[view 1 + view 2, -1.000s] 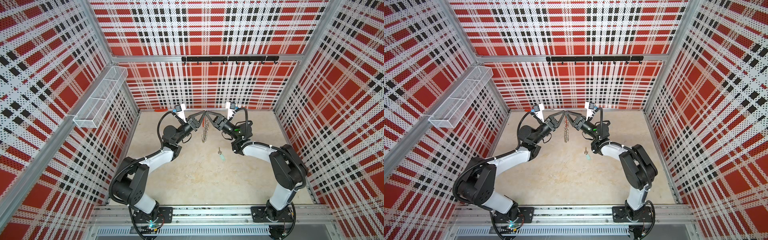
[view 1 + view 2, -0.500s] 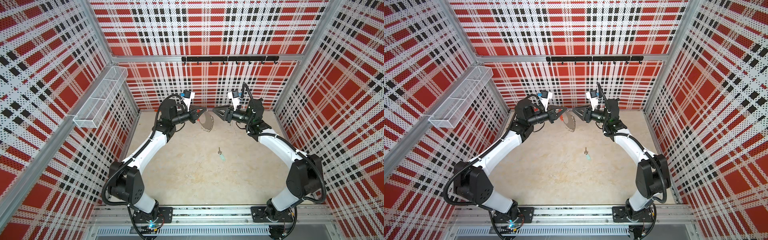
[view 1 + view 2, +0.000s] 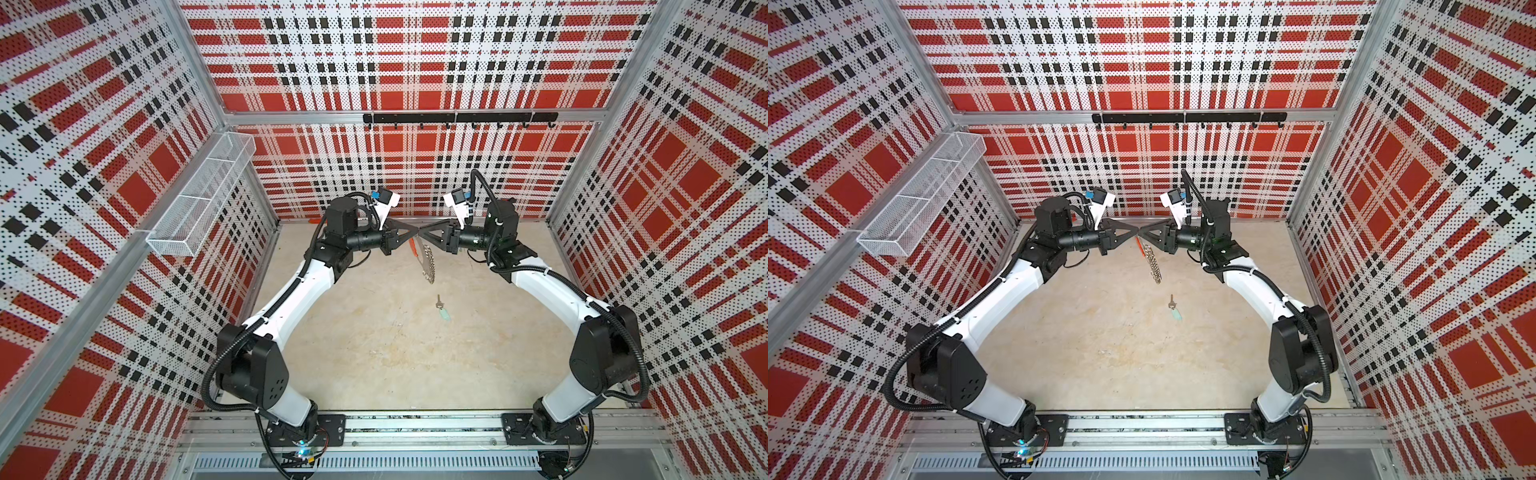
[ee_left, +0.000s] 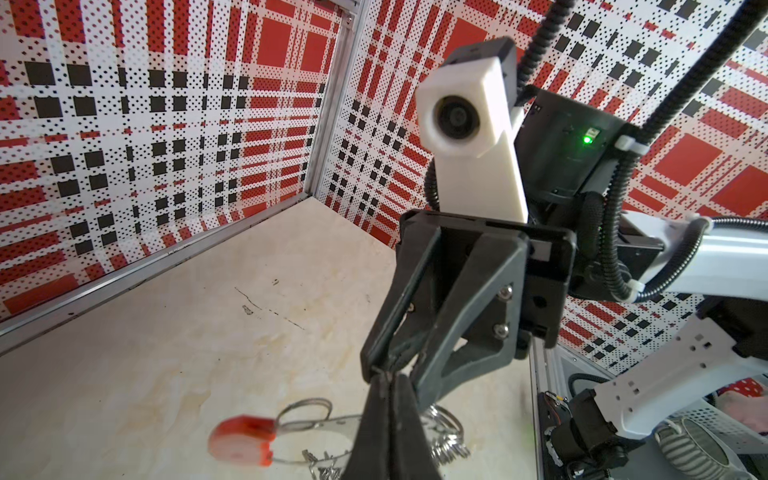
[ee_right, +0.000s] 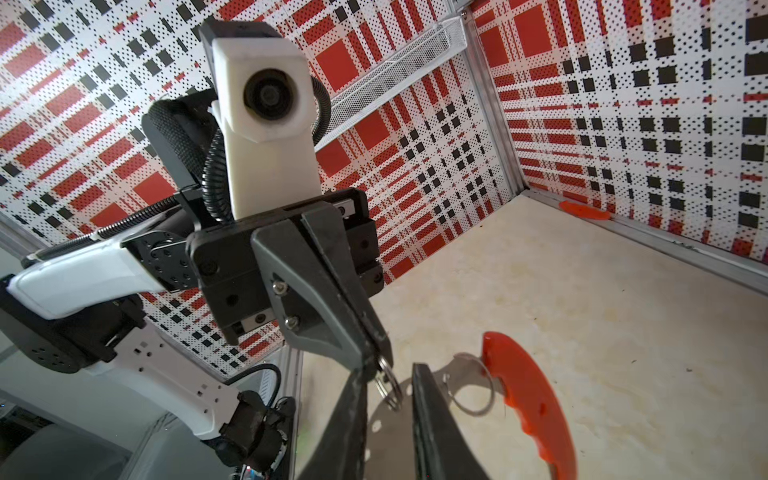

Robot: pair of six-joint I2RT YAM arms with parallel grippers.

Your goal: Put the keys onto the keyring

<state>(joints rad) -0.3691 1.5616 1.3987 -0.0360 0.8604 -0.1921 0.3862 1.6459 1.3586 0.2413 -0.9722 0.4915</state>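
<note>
The keys lie on the table, apart from the keyring, which dangles from the clenched left end effector. The right end effector, jaws narrowly parted, meets it at the hoop's rim.

- Perforated walls printed in red, black and white plaid are closing in the space on three sides.
- Aluminium posts are framing the corners.
- A black hook rail is running across the back wall, its hooks hanging bare.
- A white wire basket, split by dividers, is sitting on the left wall's crossbar.
- A pale beige, faintly stained floor is lying under bright, even light.
- A small orange piece is resting at the foot of the back wall.
- An aluminium rail is edging the front.
</note>
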